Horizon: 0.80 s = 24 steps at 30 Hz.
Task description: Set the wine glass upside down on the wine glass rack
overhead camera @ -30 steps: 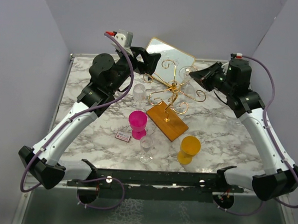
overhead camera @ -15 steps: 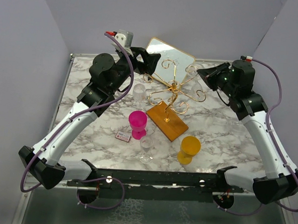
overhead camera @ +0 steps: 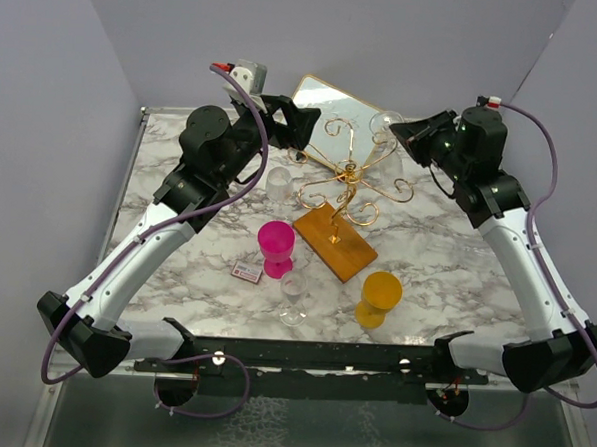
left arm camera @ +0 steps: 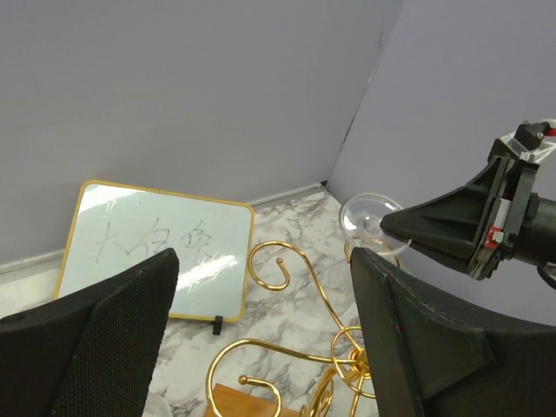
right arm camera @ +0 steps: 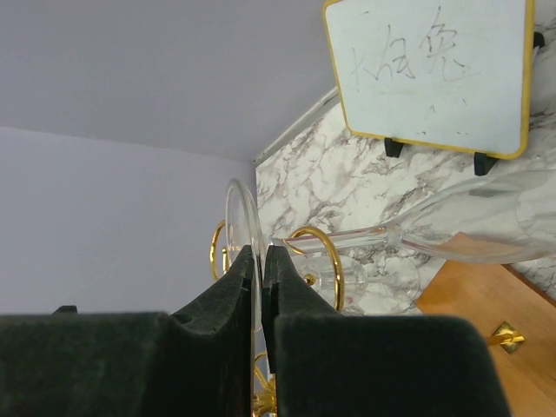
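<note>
A clear wine glass (overhead camera: 386, 119) hangs beside the back right arms of the wine glass rack (overhead camera: 349, 176), a gold wire stand on an orange-brown wooden base (overhead camera: 336, 240). My right gripper (overhead camera: 395, 132) is shut on the edge of the glass's round foot (right arm camera: 239, 217). The stem (right arm camera: 347, 236) runs sideways across a gold curl (right arm camera: 327, 261), and the bowl (right arm camera: 486, 221) lies beyond it. My left gripper (overhead camera: 306, 122) hovers open behind the rack's left side, holding nothing. In the left wrist view the gold curls (left arm camera: 287, 261) show between its fingers, and the glass foot (left arm camera: 372, 221) sits at the right.
A gold-framed whiteboard leans at the back. A pink glass (overhead camera: 275, 244), a small clear glass (overhead camera: 294, 295), a yellow glass (overhead camera: 380, 293), a clear tumbler (overhead camera: 280, 182) and a small card (overhead camera: 247, 272) stand on the marble table around the rack.
My right gripper has lifted the wine glass up and toward the back, so it is now higher beside the rack's arms. The left arm has stayed still.
</note>
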Tool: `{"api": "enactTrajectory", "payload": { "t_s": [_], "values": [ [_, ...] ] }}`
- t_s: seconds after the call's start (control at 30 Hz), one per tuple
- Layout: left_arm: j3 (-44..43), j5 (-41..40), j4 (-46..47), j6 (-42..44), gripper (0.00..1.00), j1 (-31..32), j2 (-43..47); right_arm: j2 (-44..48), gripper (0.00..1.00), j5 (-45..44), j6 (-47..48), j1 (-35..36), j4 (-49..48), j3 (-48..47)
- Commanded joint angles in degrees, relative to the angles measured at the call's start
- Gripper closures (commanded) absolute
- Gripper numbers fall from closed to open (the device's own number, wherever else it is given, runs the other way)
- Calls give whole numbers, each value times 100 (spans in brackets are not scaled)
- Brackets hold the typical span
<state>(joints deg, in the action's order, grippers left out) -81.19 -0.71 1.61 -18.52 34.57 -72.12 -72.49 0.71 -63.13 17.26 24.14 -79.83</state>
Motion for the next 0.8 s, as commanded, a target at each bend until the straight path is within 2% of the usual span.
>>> {"api": "enactTrajectory", "payload": {
  "t_s": [0.0,0.17,0.4,0.5,0.63,0.77],
  "values": [
    [-161,-35,37,33,17,-38,108,-247,99,455,257,-12,-347,-382],
    [-128,-56,41,42,17,-51,136,-401,99,983,367,-12,-238,-428],
    [-112,-56,45,37,17,-65,162,-581,97,1138,804,-17,69,-697],
    [-116,-64,50,42,17,-72,167,-646,91,1138,963,-12,240,-822],
    [-131,-72,48,51,17,-73,163,-719,78,1078,1127,-16,490,-997],
    [-156,-84,44,75,17,-82,154,-784,72,1005,1244,-12,714,-1135]
  ]
}}
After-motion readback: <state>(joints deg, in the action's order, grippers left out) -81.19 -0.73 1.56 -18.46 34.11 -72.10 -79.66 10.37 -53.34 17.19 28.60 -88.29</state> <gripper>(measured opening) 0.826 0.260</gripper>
